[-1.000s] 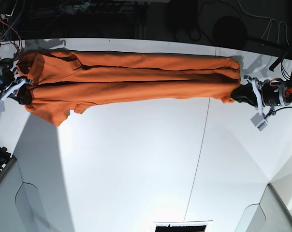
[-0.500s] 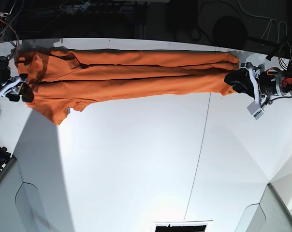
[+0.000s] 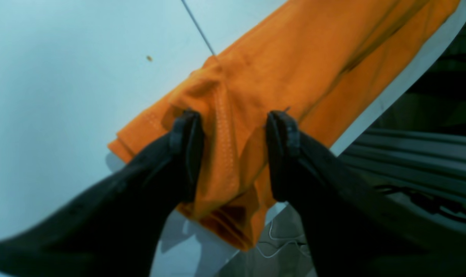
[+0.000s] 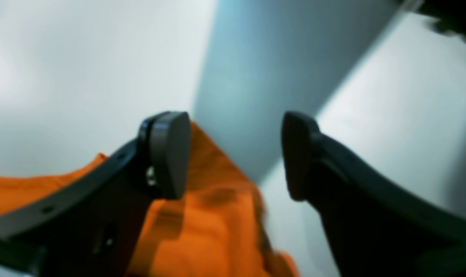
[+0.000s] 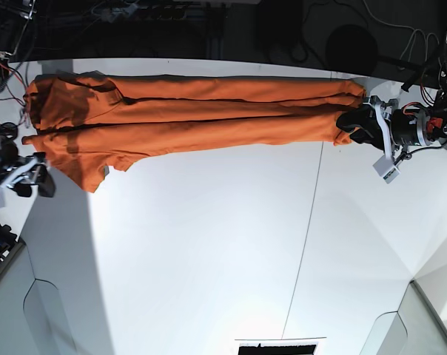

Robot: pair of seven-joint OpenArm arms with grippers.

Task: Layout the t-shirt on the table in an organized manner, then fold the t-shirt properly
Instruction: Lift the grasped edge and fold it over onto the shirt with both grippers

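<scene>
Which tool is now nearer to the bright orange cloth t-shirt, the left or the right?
Left. The left tool stands open astride the bright orange cloth t-shirt's hem end; the right tool is open, just beside the sleeve end.

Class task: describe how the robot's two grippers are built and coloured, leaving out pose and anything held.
Both the left gripper and right gripper have two curved matte-black fingers with flat pads. From the base view, white brackets, a small white tag and red and black wiring sit behind the left one.

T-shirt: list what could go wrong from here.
1. The t-shirt lies along the far edge of the table; in the left wrist view its hem corner hangs past that edge, so it might slide off.
2. The open left gripper straddles the hem and may drag it.
3. The right gripper is open, clear of the bunched sleeve end.
</scene>
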